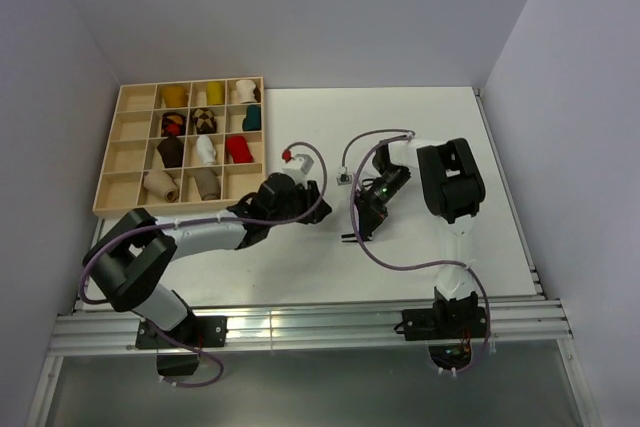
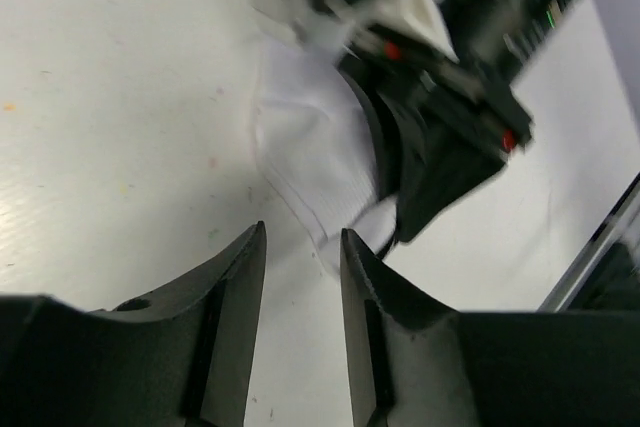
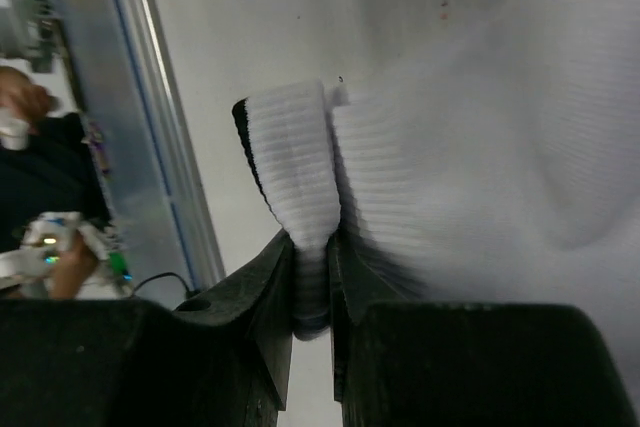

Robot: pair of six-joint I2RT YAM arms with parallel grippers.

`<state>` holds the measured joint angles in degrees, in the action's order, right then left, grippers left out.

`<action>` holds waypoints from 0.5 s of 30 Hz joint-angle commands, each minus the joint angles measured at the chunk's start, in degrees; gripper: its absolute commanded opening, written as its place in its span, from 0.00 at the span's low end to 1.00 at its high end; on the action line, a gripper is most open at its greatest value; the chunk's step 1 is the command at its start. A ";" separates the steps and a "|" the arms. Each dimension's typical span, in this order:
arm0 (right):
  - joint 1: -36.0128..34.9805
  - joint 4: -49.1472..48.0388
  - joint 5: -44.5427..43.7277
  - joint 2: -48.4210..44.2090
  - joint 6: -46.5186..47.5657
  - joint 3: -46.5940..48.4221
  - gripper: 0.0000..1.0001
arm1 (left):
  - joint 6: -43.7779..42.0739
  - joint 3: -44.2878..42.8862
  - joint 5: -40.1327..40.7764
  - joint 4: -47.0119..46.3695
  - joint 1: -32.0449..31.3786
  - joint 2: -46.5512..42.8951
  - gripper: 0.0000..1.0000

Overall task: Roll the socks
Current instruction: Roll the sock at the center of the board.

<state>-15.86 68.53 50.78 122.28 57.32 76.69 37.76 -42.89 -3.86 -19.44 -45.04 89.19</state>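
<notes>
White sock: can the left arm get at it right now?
Probably yes. The left pincer is open with the white sock's near edge just ahead on the table; the right pincer grips the cuff, crowding the far end.

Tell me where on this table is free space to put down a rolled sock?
Bare table lies along the far edge, between the wooden tray and the right wall, and in the near strip between the arm bases. The tray's left column is empty. The middle is crowded: left gripper and right gripper, shut on the white sock, meet there.
</notes>
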 commanded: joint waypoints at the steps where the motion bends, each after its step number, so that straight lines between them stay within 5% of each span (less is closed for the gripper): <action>1: 1.96 11.27 3.53 4.01 2.37 4.34 0.13 | -12.96 1.58 5.10 -6.39 -3.65 -1.39 0.41; 15: 2.76 11.63 0.63 9.82 -5.37 9.10 0.15 | -29.14 -7.73 -7.39 -4.11 -10.16 11.00 0.50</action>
<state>-13.34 77.65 53.25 131.50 52.84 84.07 13.41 -47.20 -8.01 -22.57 -54.19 98.80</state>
